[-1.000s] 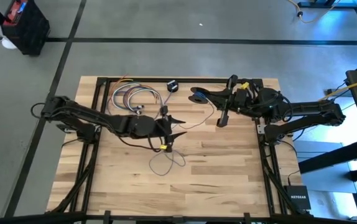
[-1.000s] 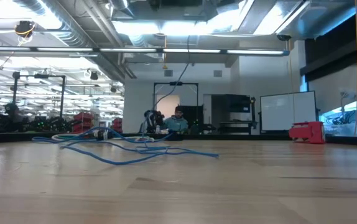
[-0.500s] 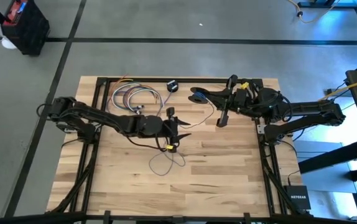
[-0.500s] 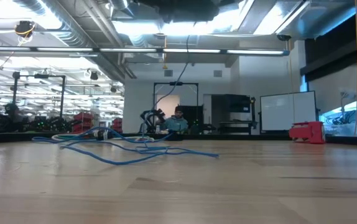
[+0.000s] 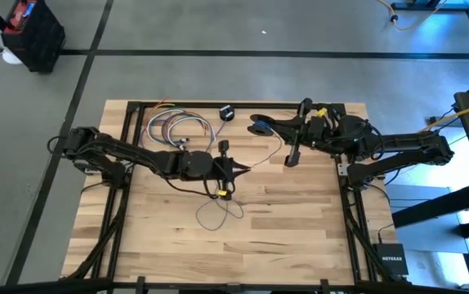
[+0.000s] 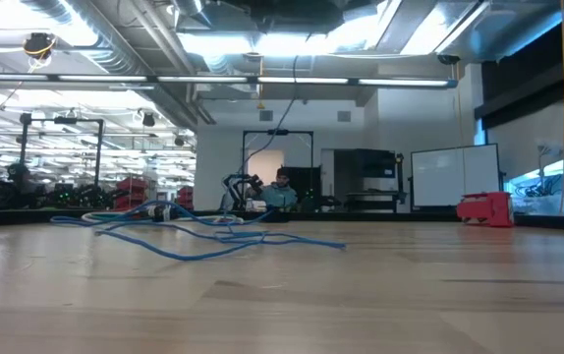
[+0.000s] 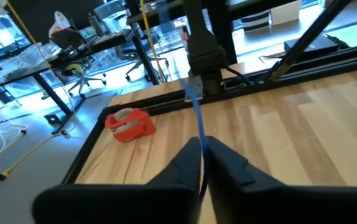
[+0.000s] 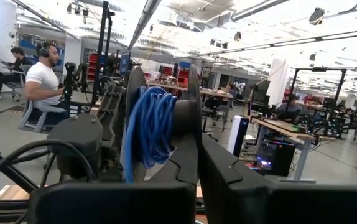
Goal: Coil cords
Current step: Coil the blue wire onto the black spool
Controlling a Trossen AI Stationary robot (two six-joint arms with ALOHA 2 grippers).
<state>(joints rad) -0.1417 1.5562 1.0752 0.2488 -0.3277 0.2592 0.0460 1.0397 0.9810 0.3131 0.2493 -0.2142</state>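
Observation:
A thin bluish cord lies in loose loops (image 5: 216, 214) on the wooden table, also seen as the blue cord (image 6: 198, 241) in the low view. It rises through my left gripper (image 5: 241, 168), which is shut on it above the table's middle. From there it runs on to a black round puck (image 8: 194, 106) wound with blue cord (image 8: 153, 134). My right gripper (image 5: 256, 124) is shut on that puck, high above the far side. My left gripper pinches a single strand of the cord (image 7: 201, 155) between its two fingers, which point about level toward the table's right. The cord leaves the fingertips forward and runs toward the right arm (image 7: 194, 102). Its other part falls to the loops on the table. My right gripper holds the puck at its lower rim (image 8: 190, 149), with the fingers themselves hiding the exact place. The puck stands on edge beyond the fingertips, lifted clear of the table. The coil of cord sits between its two dark faces.
A bundle of coloured cables (image 5: 173, 126) lies at the far left of the table, with a small black part (image 5: 226, 113) beside it. A red tape dispenser (image 7: 129, 124) stands near the table's edge. People sit in the room behind (image 8: 45, 81).
My left gripper has moved a little toward the table's right edge. It has then shut its fingers on the cord, which were spread wide before. The right arm and the loops on the table have kept still.

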